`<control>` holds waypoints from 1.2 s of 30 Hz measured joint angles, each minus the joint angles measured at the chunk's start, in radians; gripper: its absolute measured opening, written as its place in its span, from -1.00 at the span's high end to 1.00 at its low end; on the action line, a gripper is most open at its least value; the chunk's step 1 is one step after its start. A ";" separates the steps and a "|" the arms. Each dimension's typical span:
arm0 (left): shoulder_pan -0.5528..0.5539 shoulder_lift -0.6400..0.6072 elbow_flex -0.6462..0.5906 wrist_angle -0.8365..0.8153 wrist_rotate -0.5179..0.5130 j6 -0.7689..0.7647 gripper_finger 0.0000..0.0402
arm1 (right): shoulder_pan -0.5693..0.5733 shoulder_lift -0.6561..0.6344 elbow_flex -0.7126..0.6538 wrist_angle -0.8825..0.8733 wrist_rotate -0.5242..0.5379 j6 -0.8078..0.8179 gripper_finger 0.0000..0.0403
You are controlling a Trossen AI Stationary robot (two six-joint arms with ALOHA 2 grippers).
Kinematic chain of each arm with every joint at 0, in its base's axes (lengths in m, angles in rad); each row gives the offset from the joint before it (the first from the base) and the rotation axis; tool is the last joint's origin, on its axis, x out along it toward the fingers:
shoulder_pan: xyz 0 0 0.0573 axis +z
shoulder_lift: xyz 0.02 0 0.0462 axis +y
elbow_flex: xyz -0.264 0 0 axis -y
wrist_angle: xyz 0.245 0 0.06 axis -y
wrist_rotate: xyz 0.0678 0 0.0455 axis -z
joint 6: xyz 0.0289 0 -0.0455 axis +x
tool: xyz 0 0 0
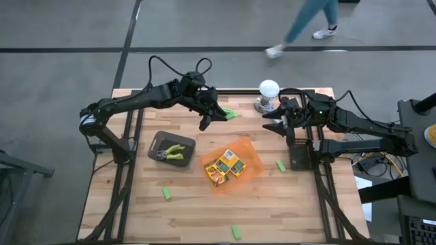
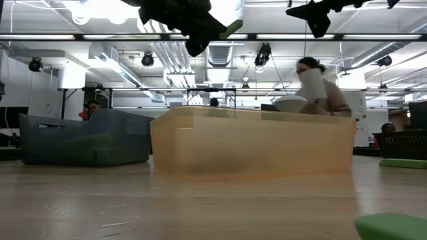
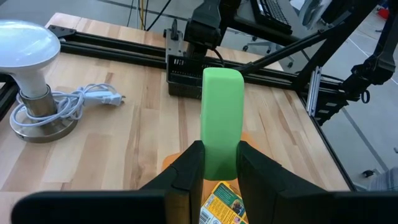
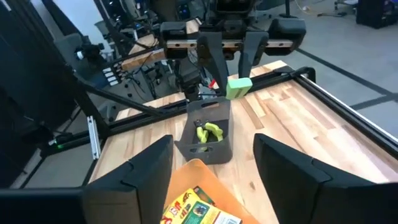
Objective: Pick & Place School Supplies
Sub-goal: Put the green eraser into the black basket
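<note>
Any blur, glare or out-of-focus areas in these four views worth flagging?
High view: the person walking past the table is motion-smeared. Low view: ceiling lights blow out, the near wooden tabletop and a green piece at the corner are soft. Left wrist view: the end effector's dark fingers are blurred, the bright green stubby block sharp. Right wrist view: own fingers blurred.

You're in a robotics lab or open workshop hall: bare concrete floor (image 1: 61, 27) around the wooden desk (image 1: 129, 204), exposed ceiling ducts (image 2: 163, 57) and strip lights (image 2: 373, 37), black metal framing (image 3: 112, 46) on the desk edges, people (image 2: 317, 87) passing behind, computer gear at far right.
</note>
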 joint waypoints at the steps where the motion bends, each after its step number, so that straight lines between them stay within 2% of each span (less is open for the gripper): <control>1: 0.000 0.000 0.000 0.000 0.000 0.000 0.58 | 0.000 0.000 0.000 0.001 -0.001 -0.002 -0.12; 7: 0.000 0.000 0.000 0.000 0.000 -0.001 0.58 | 0.001 0.000 0.000 0.001 0.018 0.003 -0.27; 14: -0.001 0.000 0.000 0.000 0.000 -0.001 0.58 | 0.000 0.000 0.000 -0.003 0.242 0.027 -0.38; 24: -0.003 0.000 -0.001 0.024 0.000 -0.001 0.58 | 0.001 0.011 0.000 -0.002 0.246 0.111 -0.36; 32: -0.031 -0.001 -0.099 0.303 0.013 0.004 0.58 | 0.003 0.056 0.001 0.005 0.245 -0.024 -0.28; 36: -0.032 -0.001 -0.169 0.388 0.013 0.004 0.58 | 0.003 0.083 0.001 0.053 0.245 -0.076 -0.23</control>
